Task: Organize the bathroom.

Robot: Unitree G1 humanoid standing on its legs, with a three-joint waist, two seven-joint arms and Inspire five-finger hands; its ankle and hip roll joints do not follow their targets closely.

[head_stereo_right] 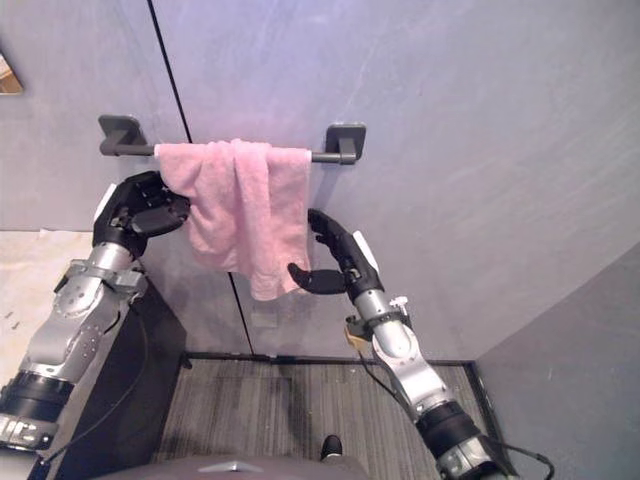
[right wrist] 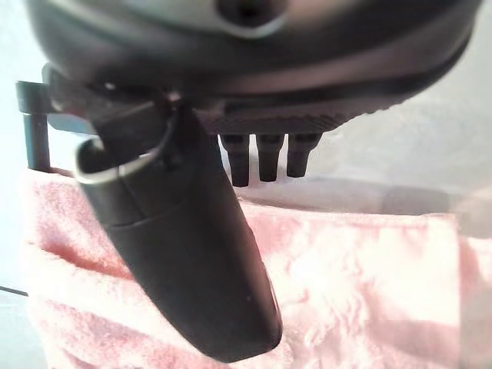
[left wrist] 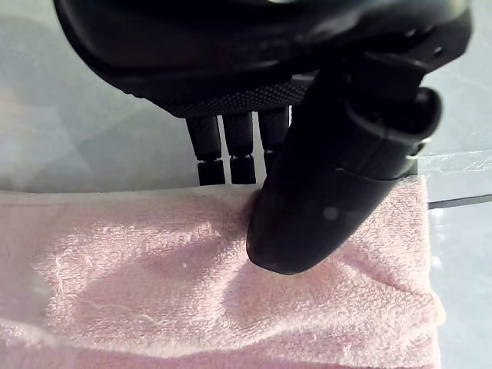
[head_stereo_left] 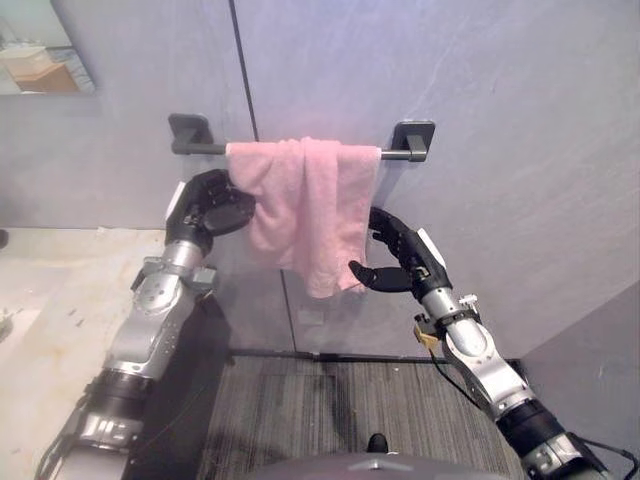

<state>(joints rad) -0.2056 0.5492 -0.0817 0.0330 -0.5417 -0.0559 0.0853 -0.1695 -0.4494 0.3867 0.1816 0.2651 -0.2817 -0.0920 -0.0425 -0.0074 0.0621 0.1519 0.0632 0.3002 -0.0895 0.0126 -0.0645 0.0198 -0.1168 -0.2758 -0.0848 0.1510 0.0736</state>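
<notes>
Carpet (head_stereo_left: 300, 410) lies nearest, below both arms. Above it, the right hand (head_stereo_left: 400, 262) sits at the hanging edge of the pink towel (head_stereo_left: 305, 205), thumb hooked under toward the cloth, fingers loosely spread and clamping nothing. The left hand (head_stereo_left: 212, 203) pinches the towel's other edge, thumb pressed on the terry. Farthest, the towel drapes bunched over the wall bar (head_stereo_left: 395, 154). Spreading it well probably means drawing both edges apart evenly along the bar without dragging it off.
</notes>
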